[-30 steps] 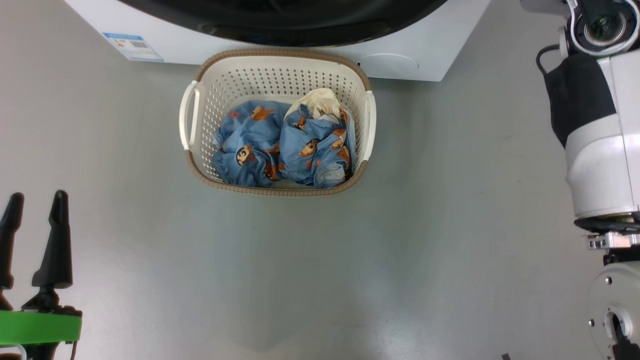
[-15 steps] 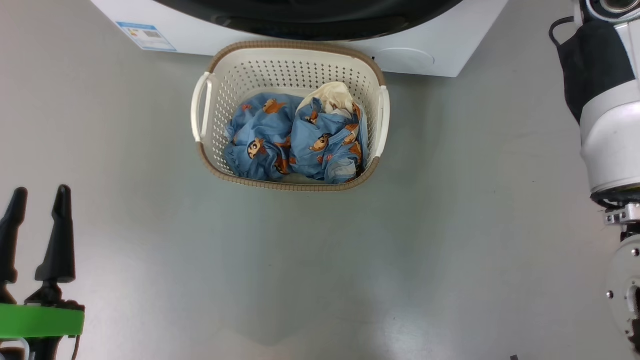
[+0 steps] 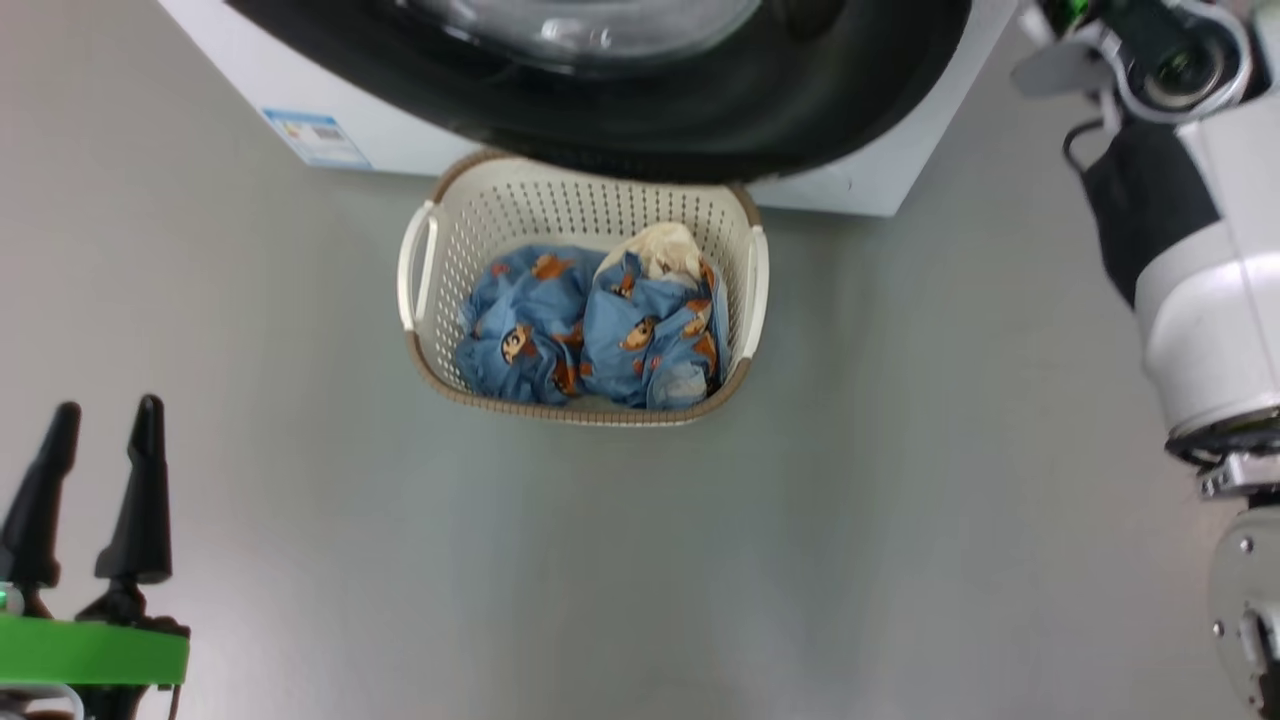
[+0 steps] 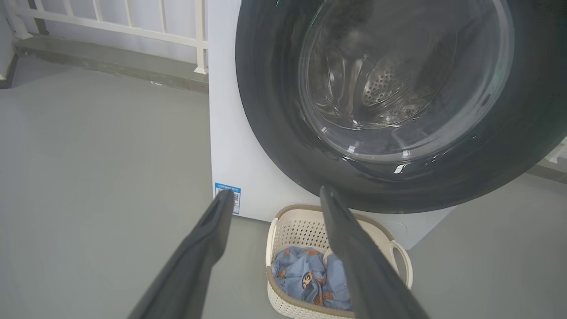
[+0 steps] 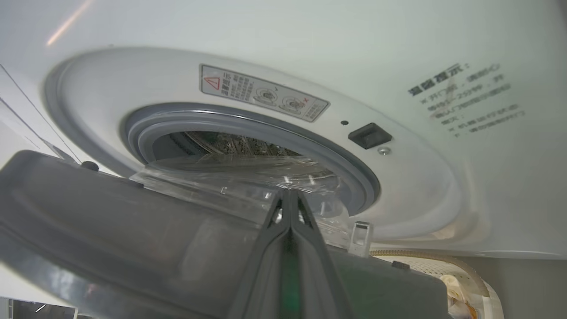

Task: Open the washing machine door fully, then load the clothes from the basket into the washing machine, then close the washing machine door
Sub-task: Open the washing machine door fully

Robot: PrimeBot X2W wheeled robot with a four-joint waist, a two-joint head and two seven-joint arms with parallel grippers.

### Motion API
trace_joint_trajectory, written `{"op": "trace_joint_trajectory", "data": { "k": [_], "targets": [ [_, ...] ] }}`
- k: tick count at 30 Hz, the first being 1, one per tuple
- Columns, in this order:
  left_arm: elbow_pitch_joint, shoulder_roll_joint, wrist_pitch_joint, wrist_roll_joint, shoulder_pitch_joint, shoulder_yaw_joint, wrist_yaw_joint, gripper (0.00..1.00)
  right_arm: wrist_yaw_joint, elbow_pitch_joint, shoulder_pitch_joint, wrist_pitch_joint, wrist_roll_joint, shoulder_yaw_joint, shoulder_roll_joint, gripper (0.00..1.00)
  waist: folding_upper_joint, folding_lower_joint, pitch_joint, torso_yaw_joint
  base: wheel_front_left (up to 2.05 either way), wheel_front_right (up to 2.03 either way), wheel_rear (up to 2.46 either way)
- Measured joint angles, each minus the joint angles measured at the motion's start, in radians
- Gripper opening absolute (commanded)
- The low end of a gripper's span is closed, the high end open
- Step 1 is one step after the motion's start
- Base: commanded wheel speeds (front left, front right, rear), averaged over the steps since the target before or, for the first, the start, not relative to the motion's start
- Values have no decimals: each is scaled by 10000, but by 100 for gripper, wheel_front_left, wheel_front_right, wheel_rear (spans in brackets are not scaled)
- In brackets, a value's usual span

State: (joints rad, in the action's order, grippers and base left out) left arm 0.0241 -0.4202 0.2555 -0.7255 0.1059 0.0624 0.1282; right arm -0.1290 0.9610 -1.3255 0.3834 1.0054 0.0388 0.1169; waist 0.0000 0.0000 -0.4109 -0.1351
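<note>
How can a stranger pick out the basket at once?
Find the big white washing machine on the grey floor. Right in front of it, below its black-rimmed door, stands the basket. It is cream perforated plastic with a brown rim, holding blue bear-print clothes.

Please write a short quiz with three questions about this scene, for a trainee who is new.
1. True or false: the clothes lie in the basket.
2. The washing machine door is: A fully shut; B partly open; C taken off.
3. Fill in: the right pincer is ____.
Key: 1 true; 2 B; 3 shut.
</note>
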Motion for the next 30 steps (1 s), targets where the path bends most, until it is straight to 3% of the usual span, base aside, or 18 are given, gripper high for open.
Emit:
{"op": "trace_joint_trajectory", "data": {
  "k": [8, 16, 30],
  "targets": [
    [-313, 272, 0, 320, -397, 33, 0, 100, 0, -435, 1389, 1003, 462, -395, -88, 0, 0, 0, 913, 58, 0, 0, 0],
    [-888, 694, -2, 752, -963, -40, 0, 100, 0, -1707, 3369, 2410, 792, -353, -314, 0, 0, 0, 1920, -96, 0, 0, 0],
    [-1498, 1248, -2, 1597, -1315, 84, 0, 100, 0, -3935, 6740, 3733, 1810, 393, -393, 0, 0, 0, 3364, -1197, 0, 0, 0]
  ]
}}
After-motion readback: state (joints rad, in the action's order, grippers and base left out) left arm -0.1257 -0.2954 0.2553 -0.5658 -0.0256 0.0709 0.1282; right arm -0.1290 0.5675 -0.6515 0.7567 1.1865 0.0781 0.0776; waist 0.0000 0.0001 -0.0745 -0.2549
